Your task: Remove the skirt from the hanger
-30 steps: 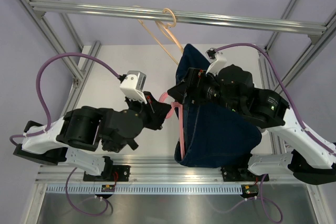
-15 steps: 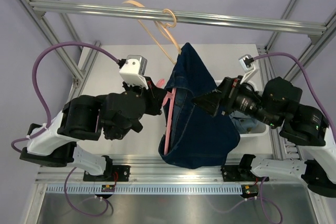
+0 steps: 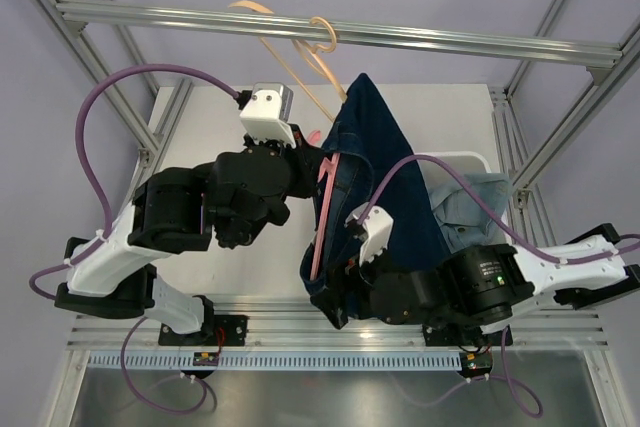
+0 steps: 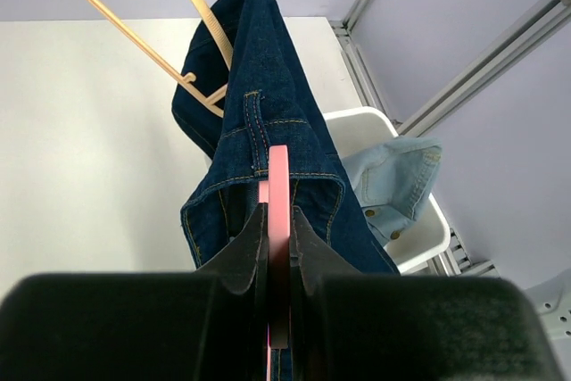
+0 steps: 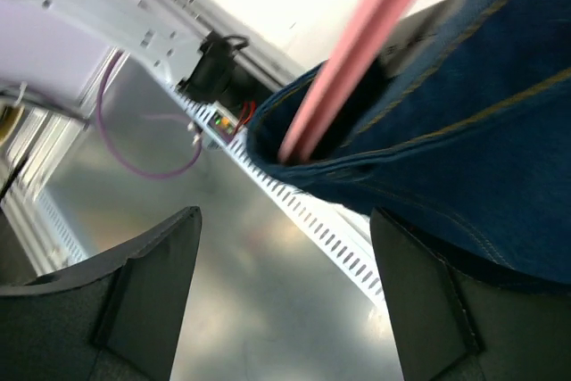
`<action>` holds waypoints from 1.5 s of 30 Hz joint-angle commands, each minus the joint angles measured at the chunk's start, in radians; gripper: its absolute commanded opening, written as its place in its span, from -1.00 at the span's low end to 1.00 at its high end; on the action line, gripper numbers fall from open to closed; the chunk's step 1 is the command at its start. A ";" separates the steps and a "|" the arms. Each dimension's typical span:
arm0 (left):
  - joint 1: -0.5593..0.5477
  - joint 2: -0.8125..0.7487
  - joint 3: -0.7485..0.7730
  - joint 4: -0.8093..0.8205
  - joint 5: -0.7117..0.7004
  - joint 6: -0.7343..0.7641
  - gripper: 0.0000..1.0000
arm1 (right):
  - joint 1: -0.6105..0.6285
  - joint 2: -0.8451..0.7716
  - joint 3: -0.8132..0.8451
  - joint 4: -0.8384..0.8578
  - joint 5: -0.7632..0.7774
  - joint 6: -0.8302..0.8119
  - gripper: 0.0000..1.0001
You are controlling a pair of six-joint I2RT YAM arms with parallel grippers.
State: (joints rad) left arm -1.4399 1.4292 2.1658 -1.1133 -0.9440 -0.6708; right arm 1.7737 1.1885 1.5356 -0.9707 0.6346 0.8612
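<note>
A frame of silver aluminium rails (image 3: 450, 39) with lavender walls behind it encloses a smooth, matte white table (image 3: 220, 127). A grey metal plate and a slotted strip lie along the table's near edge.

A dark indigo denim skirt (image 3: 375, 177) with gold-tan stitching is held in the air above the middle of the table, between the 2 arms. The cloth is heavy and folded into a tall wedge. Its long axis runs from a peak near the rail down to a wide lower end near the front edge. The waistband opening faces the left arm.

A white plastic bin (image 3: 470, 159) with rounded corners sits on the table right of the skirt. It holds a crumpled pale blue denim garment (image 3: 475, 202).

Thin beige hangers (image 3: 300, 57) hook over the rail, and 1 of their arms meets the skirt's upper fold.

A flat, smooth pink hanger (image 3: 322, 217) is tucked inside the waistband, its bar running lengthwise with the skirt.

The left gripper (image 4: 278, 220) has its 2 black fingers pressed together, pinching the pink hanger edge-on.

The right gripper (image 5: 285, 283) sits low beside the skirt's lower end. Its 2 dark fingers are spread wide with nothing between them. That view is blurred.
</note>
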 commanded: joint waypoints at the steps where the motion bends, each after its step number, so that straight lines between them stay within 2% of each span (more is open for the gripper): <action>1: 0.009 -0.019 0.051 0.092 -0.012 0.011 -1.00 | 0.021 -0.085 0.025 -0.055 0.225 0.119 0.65; 3: 0.009 -0.019 0.046 0.089 -0.012 0.007 -1.00 | 0.021 -0.136 -0.083 0.031 0.205 0.136 0.57; 4: 0.009 -0.021 0.046 0.084 -0.010 -0.001 -1.00 | 0.023 -0.173 -0.109 0.073 0.209 0.159 0.34; 6: 0.009 -0.026 0.029 0.093 -0.006 -0.001 -1.00 | 0.021 -0.199 -0.158 0.079 0.234 0.214 0.25; 12: 0.007 -0.019 0.023 0.105 0.014 -0.001 -1.00 | 0.021 -0.213 -0.170 0.113 0.243 0.219 0.26; 17: 0.006 -0.021 0.020 0.124 0.019 0.007 -1.00 | 0.021 -0.138 -0.088 0.079 0.254 0.208 0.31; 22: 0.006 -0.013 0.026 0.133 0.033 0.016 -1.00 | 0.020 -0.106 -0.092 0.102 0.251 0.222 0.30; 32: 0.007 -0.015 0.026 0.141 0.047 0.019 -1.00 | 0.015 -0.061 -0.124 0.109 0.229 0.274 0.22; 40: 0.004 -0.019 0.031 0.142 0.039 0.033 -1.00 | 0.009 -0.073 -0.160 0.107 0.209 0.297 0.05; 41: 0.006 -0.019 0.031 0.144 0.039 0.034 -1.00 | 0.009 -0.073 -0.161 0.106 0.206 0.300 0.00; 43: 0.006 -0.019 0.032 0.151 0.036 0.042 -1.00 | 0.009 -0.064 -0.160 0.109 0.192 0.299 -0.35; 44: 0.006 -0.018 0.034 0.155 0.034 0.045 -1.00 | 0.009 -0.060 -0.160 0.112 0.182 0.295 -0.56; 45: 0.006 -0.016 0.034 0.158 0.028 0.048 -1.00 | 0.009 -0.050 -0.157 0.121 0.163 0.285 -1.00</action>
State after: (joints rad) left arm -1.4380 1.4300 2.1654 -1.0962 -0.8825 -0.6418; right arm 1.7863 1.1286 1.3792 -0.8803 0.8158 1.1267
